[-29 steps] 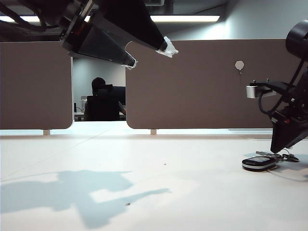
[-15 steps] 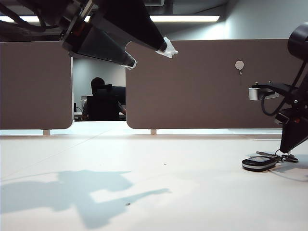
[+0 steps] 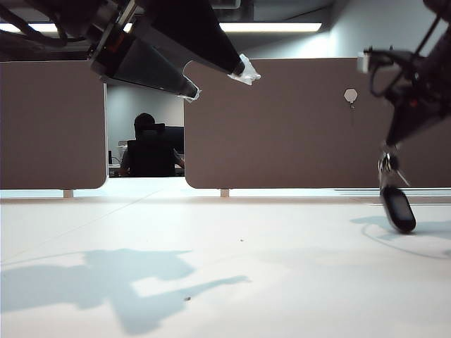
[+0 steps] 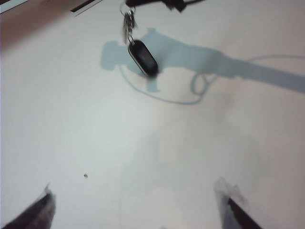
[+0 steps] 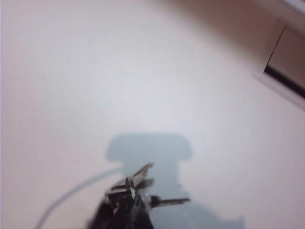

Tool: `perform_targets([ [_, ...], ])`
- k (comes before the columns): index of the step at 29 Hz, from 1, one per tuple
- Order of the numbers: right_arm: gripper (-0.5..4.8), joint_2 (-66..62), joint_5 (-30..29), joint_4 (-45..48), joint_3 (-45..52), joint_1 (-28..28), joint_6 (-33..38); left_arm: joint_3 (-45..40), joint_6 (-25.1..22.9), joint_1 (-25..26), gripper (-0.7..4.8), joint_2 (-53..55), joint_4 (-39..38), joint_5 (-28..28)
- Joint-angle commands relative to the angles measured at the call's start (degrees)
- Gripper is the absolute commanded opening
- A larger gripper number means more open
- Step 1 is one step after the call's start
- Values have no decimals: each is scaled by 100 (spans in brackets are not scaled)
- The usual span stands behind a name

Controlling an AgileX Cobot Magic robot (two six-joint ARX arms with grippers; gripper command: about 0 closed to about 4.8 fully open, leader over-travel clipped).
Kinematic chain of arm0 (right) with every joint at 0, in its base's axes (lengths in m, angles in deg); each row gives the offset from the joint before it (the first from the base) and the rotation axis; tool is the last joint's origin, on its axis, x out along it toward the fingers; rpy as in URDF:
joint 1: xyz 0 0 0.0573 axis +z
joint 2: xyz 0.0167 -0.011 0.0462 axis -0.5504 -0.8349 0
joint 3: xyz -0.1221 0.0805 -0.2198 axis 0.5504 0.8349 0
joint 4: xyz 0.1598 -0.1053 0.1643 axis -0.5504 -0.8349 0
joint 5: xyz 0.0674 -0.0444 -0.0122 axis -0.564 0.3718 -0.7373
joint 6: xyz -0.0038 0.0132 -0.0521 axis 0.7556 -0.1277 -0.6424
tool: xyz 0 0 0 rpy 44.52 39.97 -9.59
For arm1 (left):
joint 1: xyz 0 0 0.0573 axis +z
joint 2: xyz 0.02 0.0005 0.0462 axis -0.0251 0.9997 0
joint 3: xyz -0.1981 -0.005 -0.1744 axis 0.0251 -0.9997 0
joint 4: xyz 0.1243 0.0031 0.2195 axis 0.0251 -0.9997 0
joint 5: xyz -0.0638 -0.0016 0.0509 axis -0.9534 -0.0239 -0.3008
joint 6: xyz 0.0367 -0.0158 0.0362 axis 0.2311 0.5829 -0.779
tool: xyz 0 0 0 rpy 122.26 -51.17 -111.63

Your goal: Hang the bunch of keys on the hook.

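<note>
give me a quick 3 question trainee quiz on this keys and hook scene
1. True or false: the bunch of keys lies flat on the table.
2. Which gripper holds the keys: A) left gripper B) right gripper?
3. Fill in: the hook is mounted on the brown ____.

Key
1. False: it hangs in the air, fob lowest.
2. B; the left gripper hangs open, high on the left.
3. panel
</note>
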Motion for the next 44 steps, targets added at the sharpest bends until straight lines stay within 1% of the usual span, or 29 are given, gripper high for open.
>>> perform_targets([
  [1,-7,109,-142,87,-328,2,111,24,-103,0,479,-7,103,15],
  [5,-7,111,-136,238,-732,0,216,24,-120,0,479,-7,514,90],
  [9,-7,103,-61,682,-1043,0,365,31,-116,13,479,-7,1327,352],
  [12,-7,55,68,883,-1266,-4,468,70,11,162,479,-7,1762,334],
  [16,-7,-120,179,1290,-1534,-55,564,313,160,476,479,9,1792,332],
  [19,-7,-404,166,1309,-1871,-131,728,629,160,800,479,111,1803,297],
  [22,-7,-732,175,1434,-2192,-146,723,1071,192,1104,479,350,1790,35],
  [24,-7,-940,170,1447,-2439,-173,728,1388,280,1217,479,551,1790,-133],
  [26,-7,-1182,284,1447,-2767,-203,730,1766,326,1217,479,798,1792,-203],
  [29,-7,-1628,315,1436,-3379,-240,728,2396,308,1401,479,1165,1781,-358],
  [31,-7,-1930,317,1464,-3768,-297,723,2767,304,1421,479,1429,1781,-396],
  [33,-7,-2203,308,1478,-4089,-374,723,3056,361,1419,479,1681,1775,-393],
  [36,-7,-2656,315,1480,-4594,-501,726,3477,570,1421,479,2124,1770,-393],
  [44,-7,-3912,256,1569,-5917,-750,861,4476,564,1421,479,3305,1502,-398],
])
